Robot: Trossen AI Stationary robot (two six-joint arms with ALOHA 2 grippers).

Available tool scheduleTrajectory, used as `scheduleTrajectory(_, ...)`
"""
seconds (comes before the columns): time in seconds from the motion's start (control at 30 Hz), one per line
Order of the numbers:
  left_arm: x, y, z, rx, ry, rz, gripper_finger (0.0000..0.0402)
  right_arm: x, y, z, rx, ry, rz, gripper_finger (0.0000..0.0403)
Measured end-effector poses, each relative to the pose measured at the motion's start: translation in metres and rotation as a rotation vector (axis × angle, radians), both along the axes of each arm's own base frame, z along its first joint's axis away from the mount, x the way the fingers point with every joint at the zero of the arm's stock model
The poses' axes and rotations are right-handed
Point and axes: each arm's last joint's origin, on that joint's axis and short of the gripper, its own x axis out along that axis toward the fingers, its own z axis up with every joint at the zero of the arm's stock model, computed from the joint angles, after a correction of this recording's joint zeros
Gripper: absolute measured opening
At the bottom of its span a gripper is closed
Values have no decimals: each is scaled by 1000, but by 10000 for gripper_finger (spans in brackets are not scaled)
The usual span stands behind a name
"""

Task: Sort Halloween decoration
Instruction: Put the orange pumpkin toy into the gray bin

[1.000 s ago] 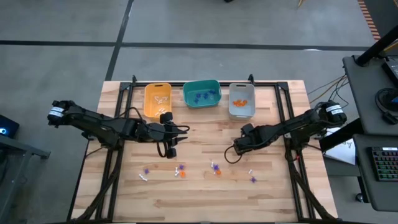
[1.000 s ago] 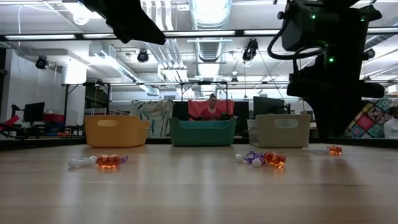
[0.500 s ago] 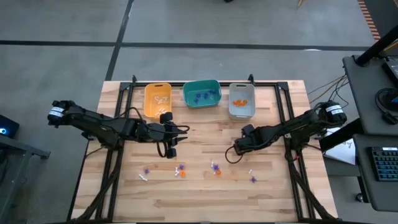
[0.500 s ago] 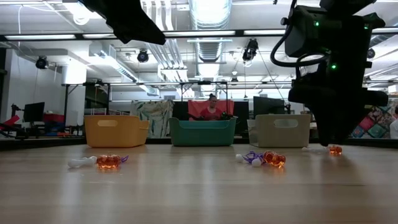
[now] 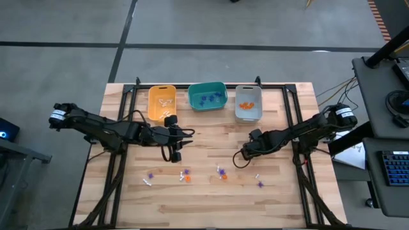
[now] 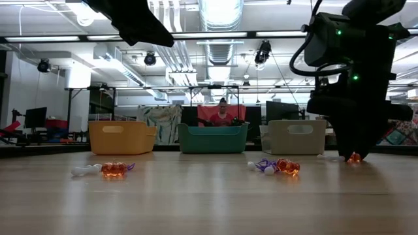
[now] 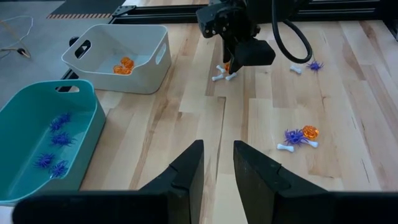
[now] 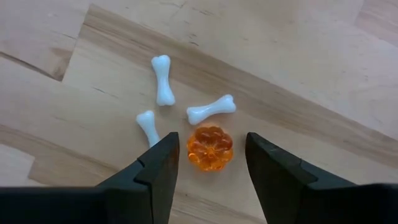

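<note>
Fingers of the right gripper (image 8: 209, 163) stand wide either side of an orange pumpkin trinket (image 8: 210, 149), mid-worktop beside three white bones (image 8: 211, 109).

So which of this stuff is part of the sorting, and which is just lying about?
Job:
- orange pumpkin between right claw fingers
- white bones
- purple spiders
- yellow bin, teal bin, grey bin

Lying about:
- keyboard
- cables

Grey concrete floor (image 5: 211, 22) around the wooden table (image 5: 211, 198) — a desk with a keyboard (image 5: 395, 167) alongside; ceiling lights (image 6: 221, 13) glare overhead — a person (image 6: 221, 114) sits behind.
</note>
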Motion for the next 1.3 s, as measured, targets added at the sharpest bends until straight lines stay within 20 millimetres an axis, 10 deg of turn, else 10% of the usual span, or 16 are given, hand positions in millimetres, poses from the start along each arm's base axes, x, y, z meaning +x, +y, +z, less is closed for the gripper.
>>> scheduleTrajectory(0.73, 0, 0, 0, -1, -3, 0, 70, -4, 0, 5, 29, -11, 32, 79)
scheduleTrajectory(1.3, 2, 0, 3, 6, -35, -7, 70, -5, -3, 67, -34, -297, 110, 56)
